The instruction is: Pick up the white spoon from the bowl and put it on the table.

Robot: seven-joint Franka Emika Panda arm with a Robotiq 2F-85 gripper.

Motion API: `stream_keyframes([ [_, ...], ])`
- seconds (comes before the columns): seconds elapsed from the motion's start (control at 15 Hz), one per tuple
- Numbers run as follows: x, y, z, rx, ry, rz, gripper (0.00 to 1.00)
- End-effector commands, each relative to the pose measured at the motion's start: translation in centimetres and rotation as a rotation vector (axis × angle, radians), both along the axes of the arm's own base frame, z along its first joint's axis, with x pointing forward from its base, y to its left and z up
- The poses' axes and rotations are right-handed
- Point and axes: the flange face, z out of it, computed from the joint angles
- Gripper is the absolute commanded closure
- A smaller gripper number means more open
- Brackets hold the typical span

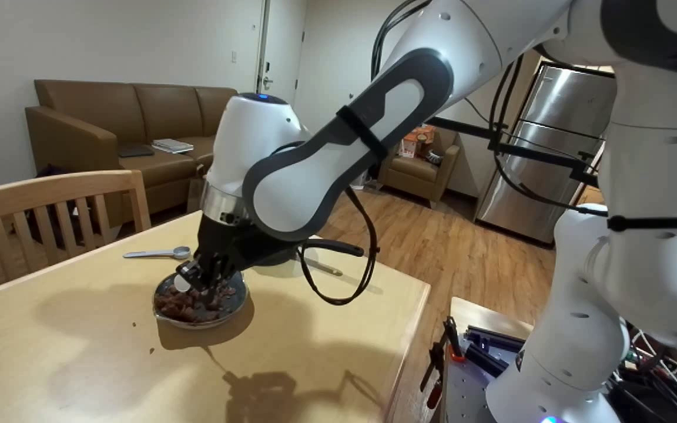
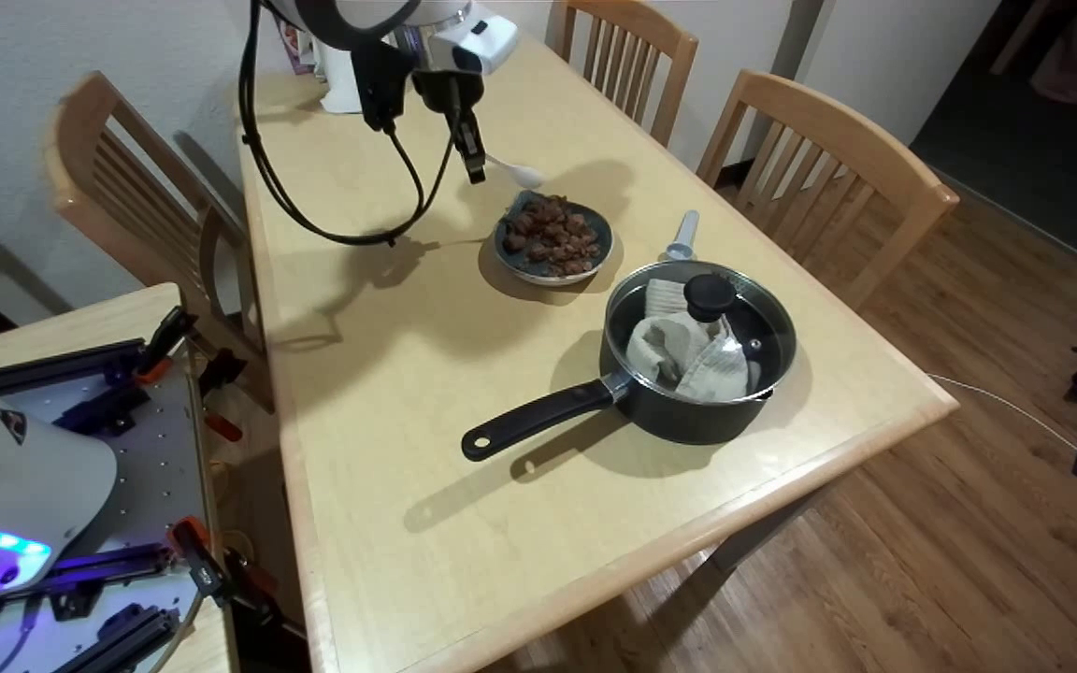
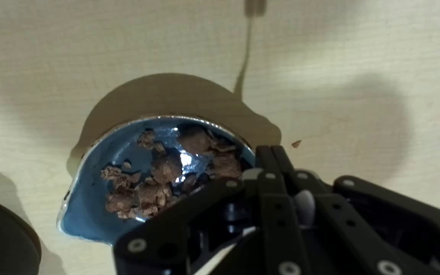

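Note:
The bowl (image 2: 599, 250) stands on the table (image 2: 389, 570), with a grey-blue rim and inside and brown chunks in it; it shows in an exterior view (image 1: 243, 299) and the wrist view (image 3: 101, 160). My gripper (image 2: 476, 176) has its fingers close together; in the wrist view its fingertips (image 3: 275, 149) are beside the bowl's rim. The white spoon (image 2: 526, 176) sticks out from the fingers, raised near the bowl. Its white head shows beside my gripper in an exterior view (image 1: 181, 283) and between the fingers in the wrist view (image 3: 306, 208). Part of its handle is hidden by the gripper.
A black pot (image 2: 688, 416) with a glass lid, cloth inside and a long handle stands by the bowl; its edge shows in the wrist view (image 3: 2, 236). A grey metal spoon (image 1: 159, 254) lies on the table. Wooden chairs (image 2: 828, 150) stand around.

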Motion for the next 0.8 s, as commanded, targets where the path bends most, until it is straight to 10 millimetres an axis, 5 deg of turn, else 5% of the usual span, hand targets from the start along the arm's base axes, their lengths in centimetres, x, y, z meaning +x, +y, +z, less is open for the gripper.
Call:
stream_keyframes([
  [0.0,-2.1,-1.1,2.5,0.02,-0.011,-0.006,0.98],
  [0.73,-8.4,-7.3,-0.4,0.02,0.109,-0.204,0.98],
])
